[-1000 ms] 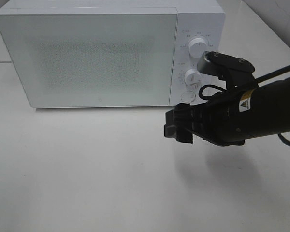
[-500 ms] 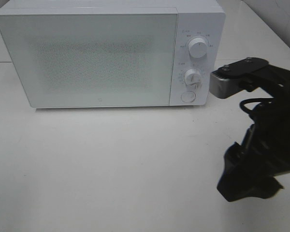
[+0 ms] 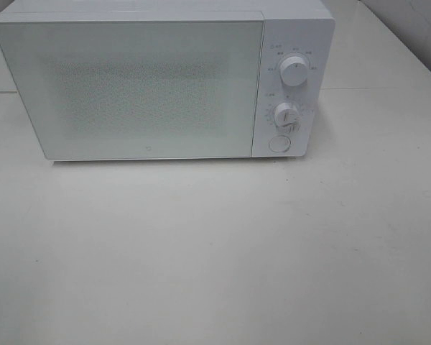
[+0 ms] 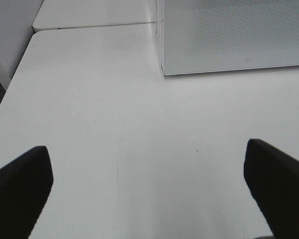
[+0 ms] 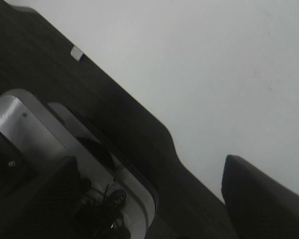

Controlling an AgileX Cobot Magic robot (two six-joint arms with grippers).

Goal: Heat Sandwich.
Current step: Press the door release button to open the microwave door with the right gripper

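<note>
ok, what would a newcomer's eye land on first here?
The white microwave fills the far side of the table. Its door is shut, and its right panel has two dials above a round button. No sandwich shows in any view. In the left wrist view the left gripper hangs open over the table near the microwave's front corner.

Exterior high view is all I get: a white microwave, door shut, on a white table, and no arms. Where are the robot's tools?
Observer: The left wrist view shows the left tool open above the table, nothing between its fingers.
Operator: Near the microwave?
Observer: The microwave lies beyond that tool, not touching it.
Operator: And the other one?
Observer: The right tool is open too, at the table's edge, with a metal plate and black cables in sight past it.
</note>
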